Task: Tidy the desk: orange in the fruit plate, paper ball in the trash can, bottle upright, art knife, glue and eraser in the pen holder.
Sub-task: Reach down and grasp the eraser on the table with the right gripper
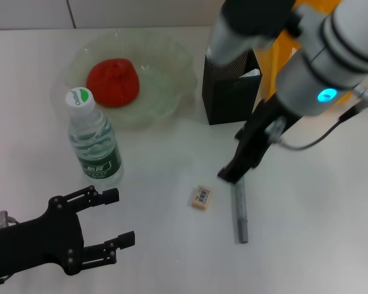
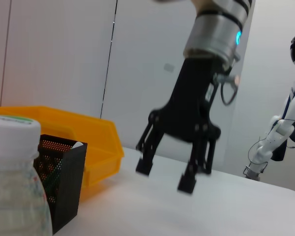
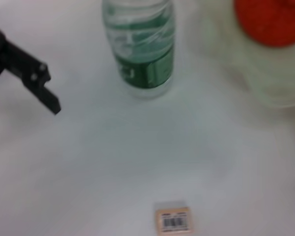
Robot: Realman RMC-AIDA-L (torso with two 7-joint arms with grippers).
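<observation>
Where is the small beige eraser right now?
Head view: the small beige barcode-labelled eraser lies on the white desk, left of the grey stick, right of the upright clear bottle.

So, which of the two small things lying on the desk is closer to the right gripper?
The grey stick: one end lies just under the right gripper. The eraser lies apart, toward the bottle.

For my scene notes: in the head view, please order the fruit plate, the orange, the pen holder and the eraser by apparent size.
1. fruit plate
2. pen holder
3. orange
4. eraser

Pen holder and orange look close.
</observation>
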